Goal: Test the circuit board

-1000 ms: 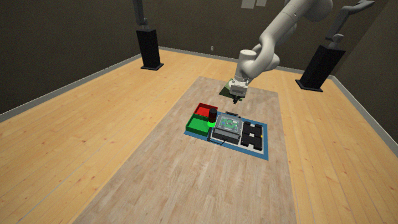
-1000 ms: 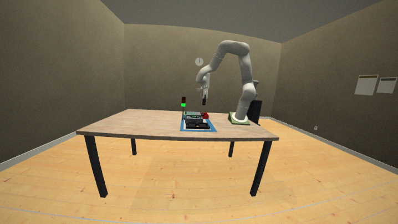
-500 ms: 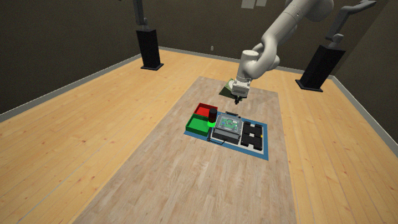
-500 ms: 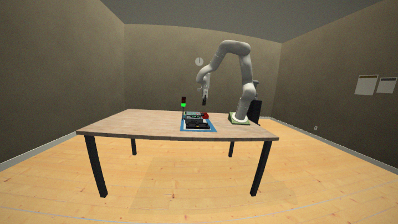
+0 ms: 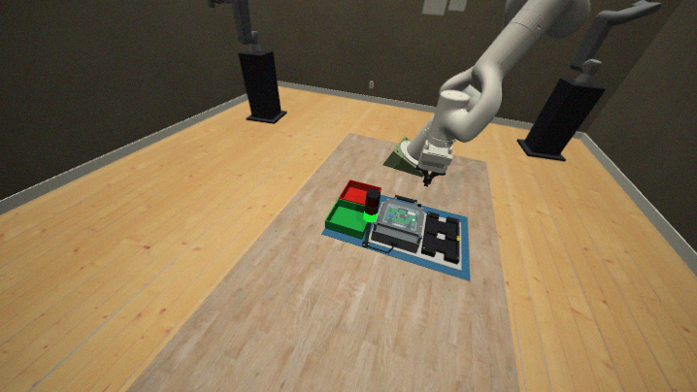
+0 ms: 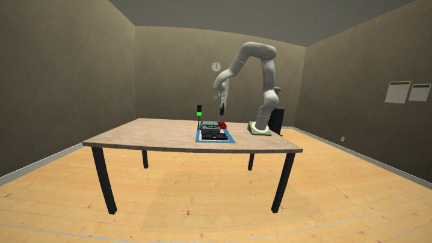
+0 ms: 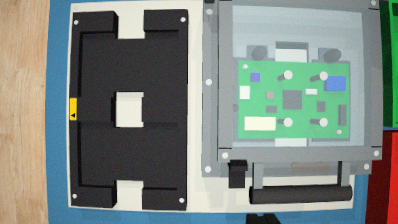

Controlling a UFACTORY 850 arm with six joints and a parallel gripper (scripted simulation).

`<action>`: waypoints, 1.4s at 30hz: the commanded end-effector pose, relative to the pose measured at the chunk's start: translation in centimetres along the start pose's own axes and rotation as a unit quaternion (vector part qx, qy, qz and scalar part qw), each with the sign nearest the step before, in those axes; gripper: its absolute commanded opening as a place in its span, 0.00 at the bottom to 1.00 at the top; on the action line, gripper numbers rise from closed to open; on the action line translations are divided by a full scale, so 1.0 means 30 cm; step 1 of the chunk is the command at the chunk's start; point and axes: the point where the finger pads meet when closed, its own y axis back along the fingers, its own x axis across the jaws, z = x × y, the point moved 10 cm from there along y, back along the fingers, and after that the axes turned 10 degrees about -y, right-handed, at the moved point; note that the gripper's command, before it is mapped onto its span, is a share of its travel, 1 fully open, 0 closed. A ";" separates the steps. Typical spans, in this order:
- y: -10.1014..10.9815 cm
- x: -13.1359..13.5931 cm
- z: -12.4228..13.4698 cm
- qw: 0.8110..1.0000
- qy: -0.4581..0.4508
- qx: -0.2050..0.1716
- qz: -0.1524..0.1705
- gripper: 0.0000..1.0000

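Observation:
The circuit board [image 5: 402, 217] [image 7: 292, 100] lies component side up in the tester, seen through the clear window of the lid [image 7: 225, 75]. The lid is down. Its white connector [image 7: 260, 123] is at the board's lower left in the wrist view. The signal light [image 5: 370, 217] [image 6: 198, 113] glows green. The black tray [image 5: 432, 246] [image 7: 132, 65] is empty. The green bin [image 5: 347, 219] [image 7: 393, 65] and red bin [image 5: 359, 196] [image 7: 392, 175] hold nothing visible. My gripper [image 5: 426, 183] [image 6: 222, 114] is shut and empty, above and beyond the lid's handle [image 5: 406, 199] [image 7: 301, 194].
A small black upright piece [image 7: 237, 175] stands beside the handle; whether it is the post or part of the hook is unclear. The light's thin pole [image 6: 198, 123] rises beside the tester, near the green bin. A blue mat [image 5: 465, 248] [image 7: 57, 150] lies under the fixtures.

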 end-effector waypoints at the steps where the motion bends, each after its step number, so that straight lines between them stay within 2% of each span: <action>1: 0.002 -0.019 -0.001 1.000 0.000 0.001 0.000 0.00; 12: -0.041 -0.019 -0.001 1.000 0.000 0.001 0.000 0.00; 21: -0.176 -0.019 -0.001 1.000 0.000 0.001 0.000 0.00; 26: -0.222 -0.019 -0.001 1.000 0.000 0.001 0.000 0.00; 42: -0.235 -0.019 -0.001 1.000 0.000 0.001 0.000 0.00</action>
